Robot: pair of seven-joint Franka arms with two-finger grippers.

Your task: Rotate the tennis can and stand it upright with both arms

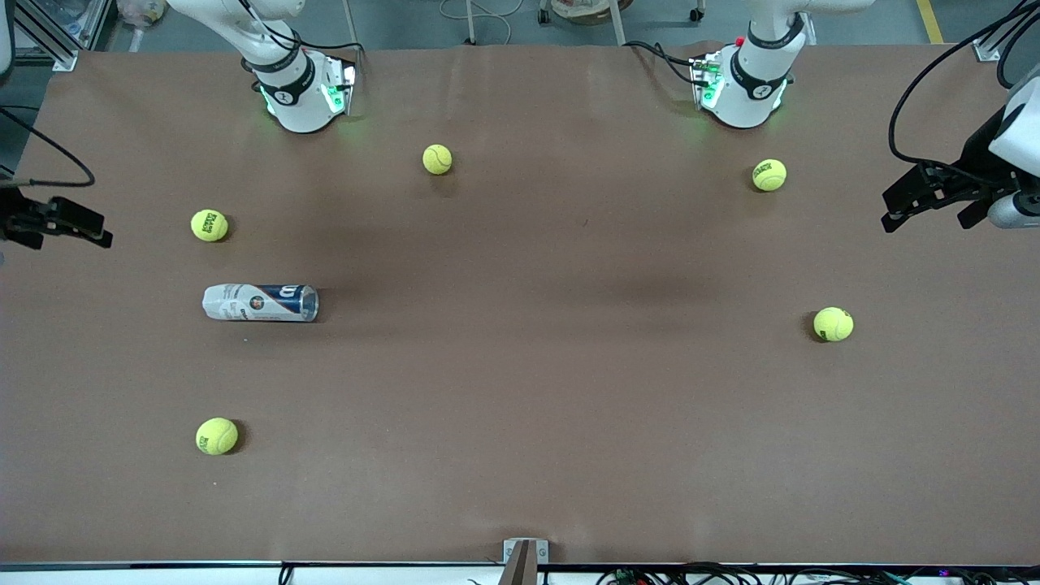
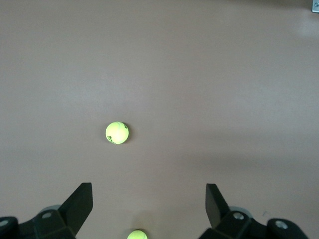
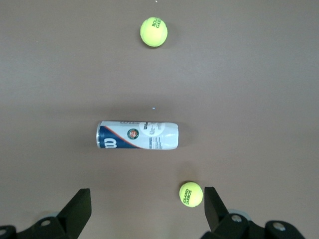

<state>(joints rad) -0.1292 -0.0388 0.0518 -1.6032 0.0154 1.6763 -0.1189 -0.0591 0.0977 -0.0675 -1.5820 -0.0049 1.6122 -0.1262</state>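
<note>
The tennis can (image 1: 260, 302) lies on its side on the brown table, toward the right arm's end, with its silvery rim pointing to the table's middle. It also shows in the right wrist view (image 3: 137, 135), white and navy label up. My right gripper (image 1: 101, 229) is open and empty, raised over the table's edge at the right arm's end, apart from the can; its open fingers frame the right wrist view (image 3: 147, 209). My left gripper (image 1: 926, 213) is open and empty, raised over the left arm's end, with nothing between its fingers (image 2: 149, 206).
Several yellow-green tennis balls lie scattered. One ball (image 1: 210, 225) is farther from the front camera than the can, one (image 1: 217, 435) nearer. Others lie at mid-table (image 1: 437, 159) and toward the left arm's end (image 1: 769, 175) (image 1: 833, 323). The arm bases (image 1: 301, 89) (image 1: 743, 81) stand along the table's edge.
</note>
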